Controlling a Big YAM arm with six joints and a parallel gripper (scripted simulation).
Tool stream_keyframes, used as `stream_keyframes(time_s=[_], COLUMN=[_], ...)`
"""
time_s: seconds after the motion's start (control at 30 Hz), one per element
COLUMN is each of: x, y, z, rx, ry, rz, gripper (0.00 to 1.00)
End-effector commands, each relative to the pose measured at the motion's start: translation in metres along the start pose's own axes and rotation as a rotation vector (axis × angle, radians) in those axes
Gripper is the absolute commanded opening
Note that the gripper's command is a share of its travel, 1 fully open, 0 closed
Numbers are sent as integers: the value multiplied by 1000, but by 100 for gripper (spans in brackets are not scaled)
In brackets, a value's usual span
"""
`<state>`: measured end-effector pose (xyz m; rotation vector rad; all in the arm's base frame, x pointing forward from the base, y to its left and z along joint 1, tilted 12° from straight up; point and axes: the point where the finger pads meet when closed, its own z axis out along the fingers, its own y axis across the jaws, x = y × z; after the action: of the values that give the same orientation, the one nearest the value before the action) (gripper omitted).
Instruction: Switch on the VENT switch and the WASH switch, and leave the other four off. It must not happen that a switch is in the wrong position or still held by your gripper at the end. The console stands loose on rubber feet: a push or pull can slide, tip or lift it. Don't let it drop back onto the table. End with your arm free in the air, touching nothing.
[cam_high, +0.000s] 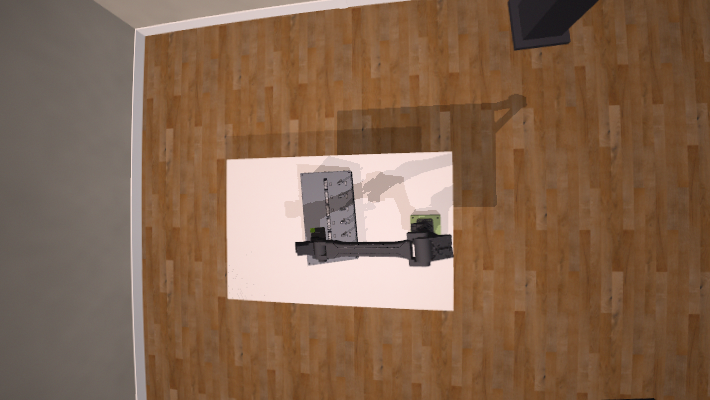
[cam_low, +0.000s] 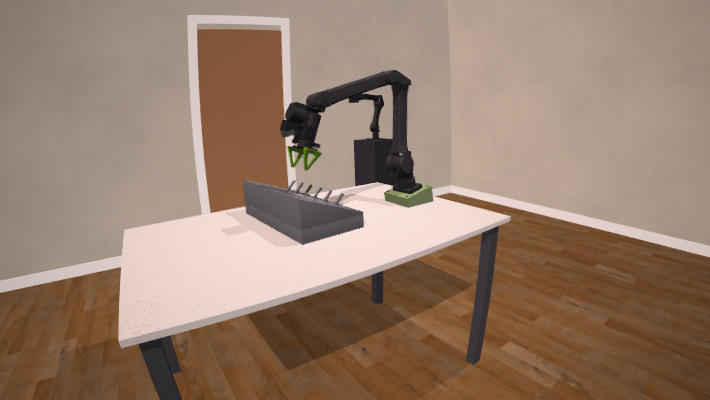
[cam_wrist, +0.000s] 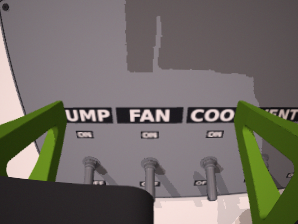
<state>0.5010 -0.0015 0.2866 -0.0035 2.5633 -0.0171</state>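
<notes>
— Three labels read clearly in the wrist view, PUMP, FAN, COO; where is the console (cam_low: 300, 212)?
— Centre of the table (cam_low: 210, 270). The gripper (cam_low: 304, 157) hangs above it, fingers wide, holding nothing.

console (cam_low: 300, 212) grey, black label strips with white lettering | table (cam_low: 210, 270) pale pink-white | floor (cam_low: 575, 300) brown wood planks

Plain indoor room: wood-plank floor (cam_low: 575, 310), beige walls (cam_low: 575, 100), brown door (cam_low: 240, 115), white table (cam_low: 225, 270).
</notes>
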Motion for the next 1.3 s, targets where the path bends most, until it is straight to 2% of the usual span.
stream_keyframes(time_s=[0.0, 0.33, 0.7, 0.93, 1.2, 1.27], x=[-2, -2, -1, 4, 5, 5], y=[3, 2, -17, -40, -67, -67], z=[-7, -7, -6, 5, 3, 3], rx=[-5, -4, 2, 2, 1, 1], ry=[-28, -28, -23, 6, 15, 15], rz=[-16, -16, -5, -5, -5, -5], gripper=[100, 100, 100, 100, 100, 100])
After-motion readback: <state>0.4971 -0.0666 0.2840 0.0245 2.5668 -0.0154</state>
